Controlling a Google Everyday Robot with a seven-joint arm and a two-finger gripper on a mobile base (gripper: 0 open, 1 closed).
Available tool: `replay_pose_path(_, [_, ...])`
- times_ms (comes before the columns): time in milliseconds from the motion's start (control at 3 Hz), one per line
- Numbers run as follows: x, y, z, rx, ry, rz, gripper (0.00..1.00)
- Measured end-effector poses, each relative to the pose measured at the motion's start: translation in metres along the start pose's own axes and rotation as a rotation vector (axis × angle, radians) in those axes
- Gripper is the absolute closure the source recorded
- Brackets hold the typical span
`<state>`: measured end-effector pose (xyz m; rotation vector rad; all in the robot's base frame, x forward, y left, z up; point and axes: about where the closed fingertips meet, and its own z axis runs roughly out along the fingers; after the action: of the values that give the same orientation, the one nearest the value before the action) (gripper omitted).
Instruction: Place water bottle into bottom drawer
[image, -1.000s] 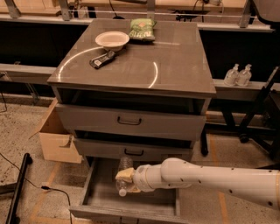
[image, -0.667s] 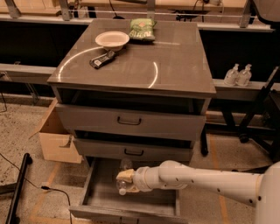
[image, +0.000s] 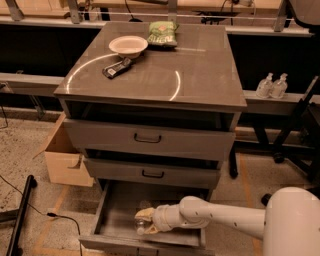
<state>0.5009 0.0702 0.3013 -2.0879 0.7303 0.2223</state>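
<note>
Where the bottom drawer (image: 117, 212) stands pulled open at the cabinet's foot, the water bottle (image: 141, 227) sits low over the drawer floor, near the middle of the front edge. The gripper (image: 144, 220) reaches in from the right edge, its jaws closed on the bottle. A good release likely means lowering until the bottle rests, then opening gently. The white cap seems to point toward the front edge, with the long axis running roughly front to back.
</note>
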Motion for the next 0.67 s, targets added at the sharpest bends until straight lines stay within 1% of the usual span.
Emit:
replay_pose_path(333, [0.021,-0.001,0.010,0.034,0.034,0.002,0.81])
replay_pose_path(667, [0.043,-0.004,0.016,0.043,0.076,0.020,0.58])
